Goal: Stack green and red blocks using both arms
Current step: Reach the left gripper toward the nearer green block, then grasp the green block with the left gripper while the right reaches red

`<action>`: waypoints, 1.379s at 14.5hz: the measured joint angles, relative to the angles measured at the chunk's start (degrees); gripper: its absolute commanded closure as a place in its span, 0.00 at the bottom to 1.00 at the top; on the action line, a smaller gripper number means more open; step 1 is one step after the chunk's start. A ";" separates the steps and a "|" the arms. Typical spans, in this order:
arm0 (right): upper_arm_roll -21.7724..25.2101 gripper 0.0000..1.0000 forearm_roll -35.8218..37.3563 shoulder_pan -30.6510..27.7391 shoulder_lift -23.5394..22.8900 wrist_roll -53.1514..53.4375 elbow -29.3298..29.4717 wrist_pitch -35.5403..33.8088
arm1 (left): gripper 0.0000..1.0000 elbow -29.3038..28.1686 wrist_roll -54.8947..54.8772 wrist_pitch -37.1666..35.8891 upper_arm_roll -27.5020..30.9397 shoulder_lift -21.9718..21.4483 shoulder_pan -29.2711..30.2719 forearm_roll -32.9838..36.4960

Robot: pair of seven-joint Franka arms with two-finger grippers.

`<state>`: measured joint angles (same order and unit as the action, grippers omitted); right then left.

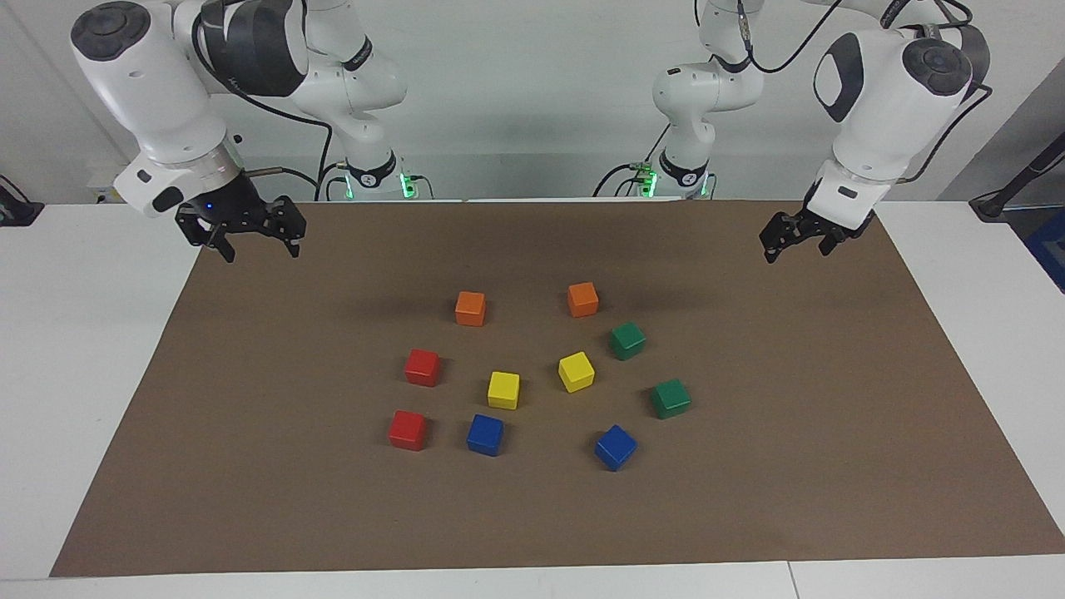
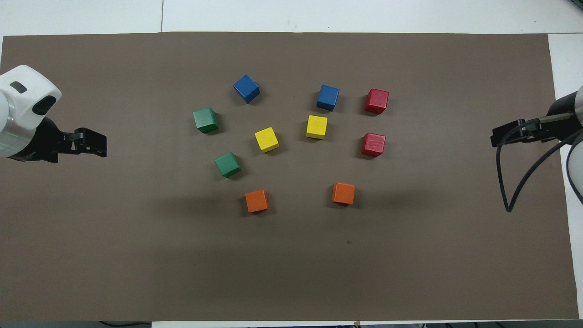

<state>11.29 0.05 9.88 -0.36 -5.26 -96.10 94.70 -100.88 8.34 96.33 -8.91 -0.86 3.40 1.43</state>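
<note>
Two green blocks lie apart toward the left arm's end, one (image 1: 627,340) (image 2: 227,164) nearer to the robots than the other (image 1: 671,398) (image 2: 205,120). Two red blocks lie toward the right arm's end, one (image 1: 423,367) (image 2: 373,144) nearer to the robots than the other (image 1: 408,430) (image 2: 376,100). All four stand singly on the brown mat. My left gripper (image 1: 795,241) (image 2: 98,142) hangs open and empty over the mat's edge at its own end. My right gripper (image 1: 258,245) (image 2: 496,136) hangs open and empty over the mat's edge at its end.
Two orange cubes (image 1: 470,308) (image 1: 582,299) lie nearest to the robots. Two yellow cubes (image 1: 503,389) (image 1: 576,371) sit in the middle of the cluster. Two blue cubes (image 1: 485,434) (image 1: 616,447) lie farthest. The brown mat (image 1: 250,466) covers the white table.
</note>
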 measured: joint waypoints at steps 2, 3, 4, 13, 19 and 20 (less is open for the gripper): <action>0.00 0.00 0.00 0.00 0.00 0.00 0.00 0.00 | 0.00 0.00 -0.01 0.00 0.00 0.00 0.00 0.00; 0.00 0.00 0.00 0.00 0.00 0.00 0.00 0.00 | 0.00 0.00 -0.02 0.00 0.00 0.00 0.00 0.00; 0.00 0.00 0.00 0.00 0.00 0.00 0.00 0.00 | 0.00 0.00 -0.02 0.00 -0.01 0.00 0.00 0.00; 0.00 0.00 0.00 0.01 0.00 0.00 0.00 0.00 | 0.00 -4.01 9.69 9.78 -0.95 1.88 -2.10 -1.63; -0.20 0.00 -0.01 0.51 0.02 3.15 -1.27 2.21 | 0.00 -7.88 28.51 22.93 -1.21 9.98 -12.55 -1.88; -0.31 0.00 -0.01 0.86 0.01 4.20 -2.29 3.60 | 0.00 -7.38 31.09 23.97 -1.18 11.48 -13.78 -1.87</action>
<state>10.98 0.04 10.74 -0.35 -1.06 -98.39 98.30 -108.26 39.43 120.30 -10.10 10.62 -10.37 -0.44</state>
